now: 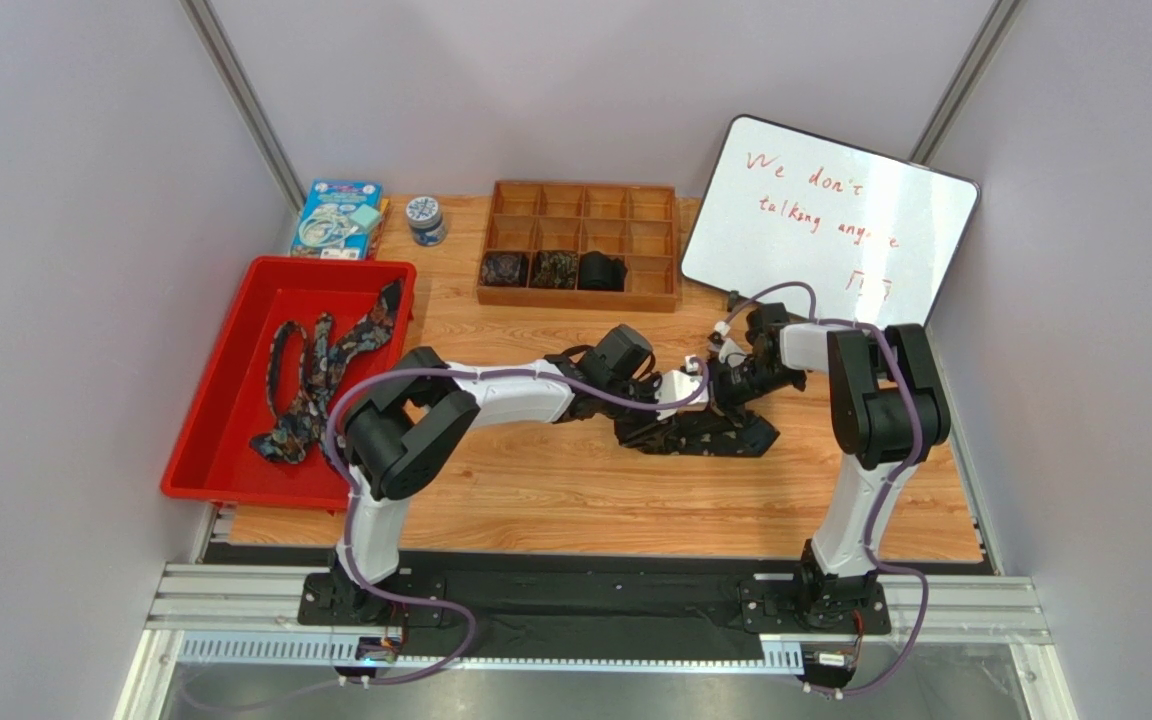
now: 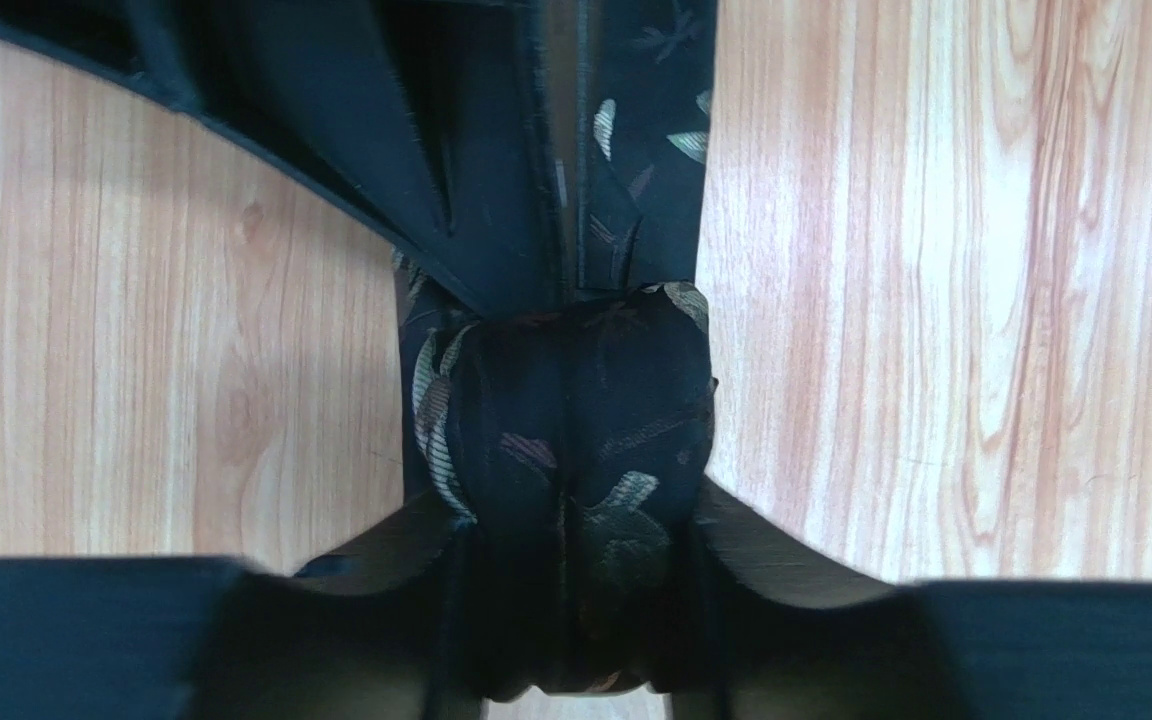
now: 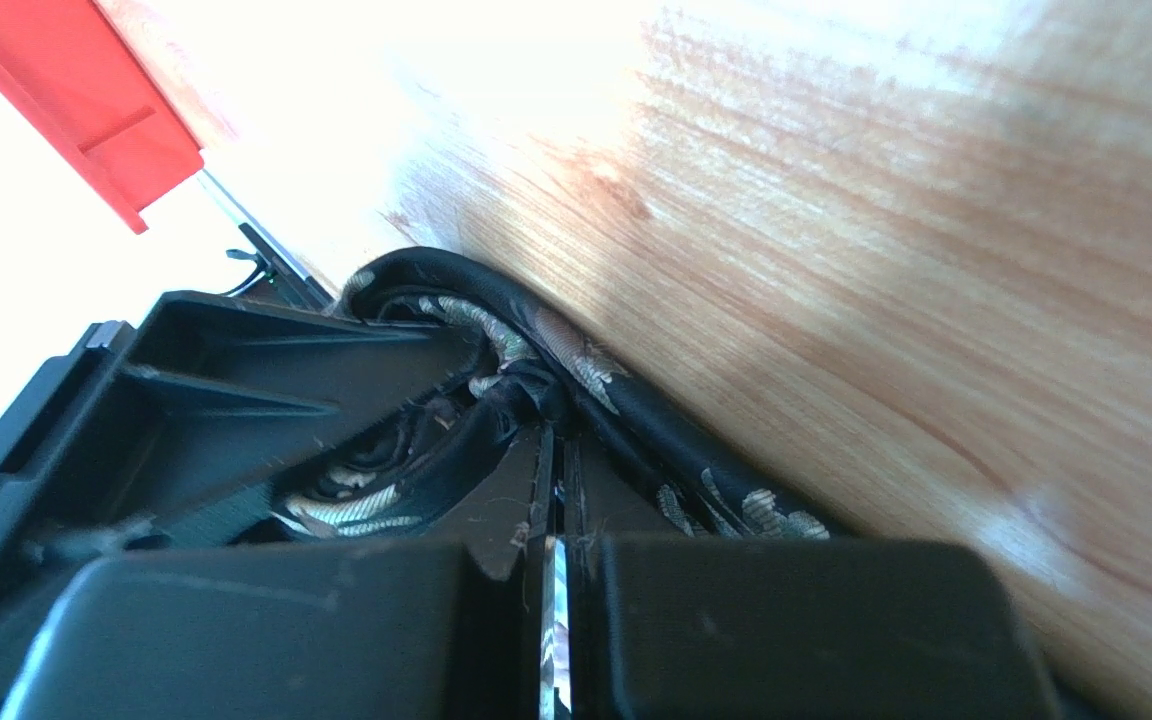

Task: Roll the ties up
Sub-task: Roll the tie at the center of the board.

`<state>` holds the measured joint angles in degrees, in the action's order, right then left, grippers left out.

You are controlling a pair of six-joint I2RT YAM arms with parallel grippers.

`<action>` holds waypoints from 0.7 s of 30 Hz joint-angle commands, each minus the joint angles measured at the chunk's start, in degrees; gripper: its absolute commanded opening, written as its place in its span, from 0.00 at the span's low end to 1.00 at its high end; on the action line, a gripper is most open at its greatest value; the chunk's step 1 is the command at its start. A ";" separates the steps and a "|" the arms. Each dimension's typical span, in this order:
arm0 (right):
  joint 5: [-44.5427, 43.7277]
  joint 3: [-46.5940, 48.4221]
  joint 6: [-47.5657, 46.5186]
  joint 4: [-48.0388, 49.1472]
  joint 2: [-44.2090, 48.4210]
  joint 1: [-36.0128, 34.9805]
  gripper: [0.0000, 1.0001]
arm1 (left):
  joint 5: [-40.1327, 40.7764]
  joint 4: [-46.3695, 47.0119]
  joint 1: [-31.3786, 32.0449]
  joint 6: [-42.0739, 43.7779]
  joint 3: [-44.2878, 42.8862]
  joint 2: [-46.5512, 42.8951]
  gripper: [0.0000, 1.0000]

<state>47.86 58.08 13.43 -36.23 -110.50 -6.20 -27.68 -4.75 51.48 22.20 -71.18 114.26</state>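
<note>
The left gripper [image 2: 575, 518] clasps the tie coil [image 2: 582, 398], closed right gripper [image 3: 549, 450] at its 12 o'clock tail [image 2: 642, 135]; a loosened clasp could unwind it.

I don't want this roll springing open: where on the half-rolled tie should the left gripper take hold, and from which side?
Probably the coil of the tie, not the flat tail. Come from above, with the left gripper closing on the coil's two side edges. The coil sits compact between its fingers, while the tail lies flat on the table.
</note>
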 commanded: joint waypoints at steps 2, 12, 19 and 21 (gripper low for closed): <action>-9.98 -0.34 -2.18 3.97 -2.35 -0.40 0.00 | 0.78 -3.06 0.72 4.35 -1.07 1.58 0.26; -0.50 6.51 -7.62 -10.59 3.17 4.08 0.46 | 4.83 -8.96 0.72 5.49 -1.07 1.76 0.14; 5.31 5.12 -10.44 -15.72 7.49 3.30 0.63 | 5.18 -8.96 0.72 5.40 -1.24 2.37 0.15; 6.63 4.32 -9.05 -13.44 7.14 1.99 0.62 | 5.18 -8.96 0.72 5.49 -1.42 2.64 0.16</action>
<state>50.09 63.37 5.17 -49.47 -105.14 -1.93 -25.15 -7.99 52.16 25.98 -72.53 114.56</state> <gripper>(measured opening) 0.626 0.370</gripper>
